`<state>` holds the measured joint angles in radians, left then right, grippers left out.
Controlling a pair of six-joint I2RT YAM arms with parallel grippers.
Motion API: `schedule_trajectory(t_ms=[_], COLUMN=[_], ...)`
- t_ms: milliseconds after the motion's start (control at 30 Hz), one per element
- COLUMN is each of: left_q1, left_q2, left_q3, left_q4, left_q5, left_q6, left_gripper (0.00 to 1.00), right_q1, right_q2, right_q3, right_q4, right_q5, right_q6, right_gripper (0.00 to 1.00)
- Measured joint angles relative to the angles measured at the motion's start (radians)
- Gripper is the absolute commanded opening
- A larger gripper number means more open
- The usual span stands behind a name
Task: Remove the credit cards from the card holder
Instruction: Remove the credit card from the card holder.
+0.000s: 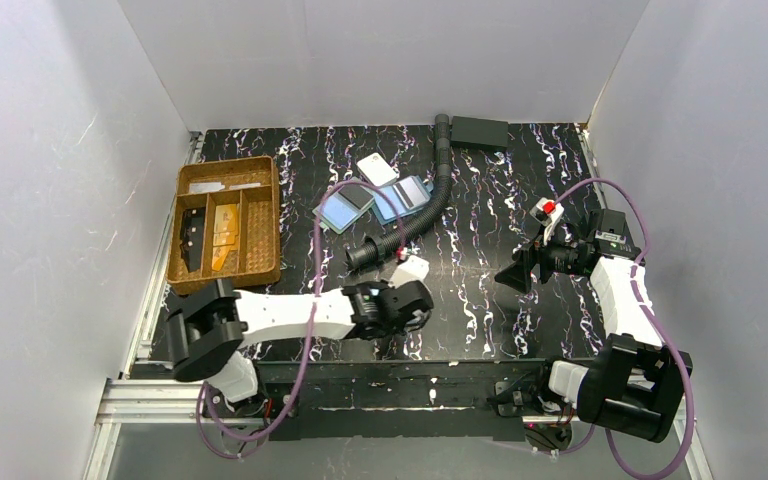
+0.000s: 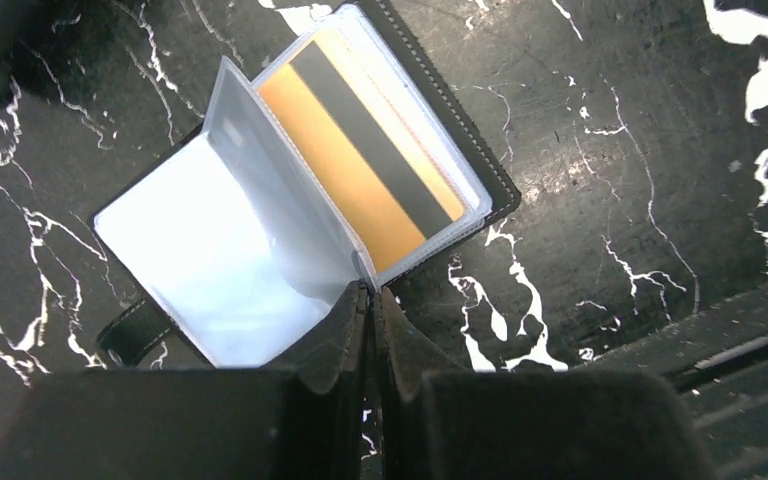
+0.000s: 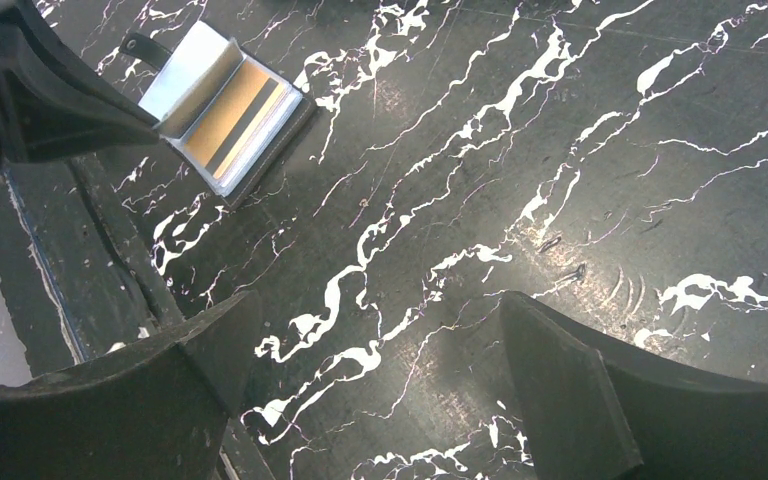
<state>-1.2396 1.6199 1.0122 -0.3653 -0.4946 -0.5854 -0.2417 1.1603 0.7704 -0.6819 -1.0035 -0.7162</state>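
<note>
The card holder [image 2: 260, 160] lies open on the black marble table, its clear sleeves fanned out. An orange credit card [image 2: 332, 172] with a dark stripe sits in the right sleeve. A pale light-blue card [image 2: 195, 260] shows through the left page. My left gripper [image 2: 370, 292] is shut on the near corner of the raised clear middle leaf. From above, the left gripper [image 1: 415, 292] and arm hide the holder [image 1: 411, 268]. My right gripper [image 3: 375, 320] hangs open over bare table, with the holder [image 3: 222, 108] far to its upper left. From above, the right gripper [image 1: 522, 270] is at mid right.
A wicker tray [image 1: 265, 225] with compartments stands at the left. A black ribbed hose [image 1: 430, 200] curves through the middle. Beside it lie overlapping blue-and-dark flat rectangles [image 1: 375, 205] and a white tag [image 1: 377, 168]. A black box [image 1: 480, 130] sits at the back.
</note>
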Motion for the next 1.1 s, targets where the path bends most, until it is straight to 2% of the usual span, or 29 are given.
schedule_trajectory(t_ms=[267, 367, 400, 567, 767, 933, 1100], left_q1=[0.102, 0.135, 0.140, 0.172, 0.228, 0.299, 0.391], left_q2=[-0.315, -0.404, -0.423, -0.499, -0.623, -0.709, -0.713], left_q3=[-0.332, -0.419, -0.434, -0.488, -0.556, -0.597, -0.609], left_q4=[0.246, 0.278, 0.280, 0.279, 0.279, 0.323, 0.375], left_q5=[0.100, 0.111, 0.114, 0.137, 0.176, 0.261, 0.390], left_q6=[-0.204, -0.286, -0.303, -0.389, -0.406, -0.379, -0.335], left_gripper=[0.01, 0.29, 0.33, 0.40, 0.60, 0.66, 0.69], right_q1=[0.000, 0.000, 0.000, 0.000, 0.000, 0.000, 0.028], right_q2=[0.000, 0.000, 0.000, 0.000, 0.000, 0.001, 0.036], right_q3=[0.000, 0.000, 0.000, 0.000, 0.000, 0.000, 0.013], right_q4=[-0.005, -0.007, -0.008, -0.014, -0.020, -0.024, -0.058], right_q5=[-0.002, -0.002, -0.003, -0.006, -0.010, -0.016, -0.018], right_q6=[-0.013, -0.017, -0.018, -0.020, -0.021, -0.023, -0.057], right_gripper=[0.98, 0.98, 0.98, 0.98, 0.98, 0.98, 0.98])
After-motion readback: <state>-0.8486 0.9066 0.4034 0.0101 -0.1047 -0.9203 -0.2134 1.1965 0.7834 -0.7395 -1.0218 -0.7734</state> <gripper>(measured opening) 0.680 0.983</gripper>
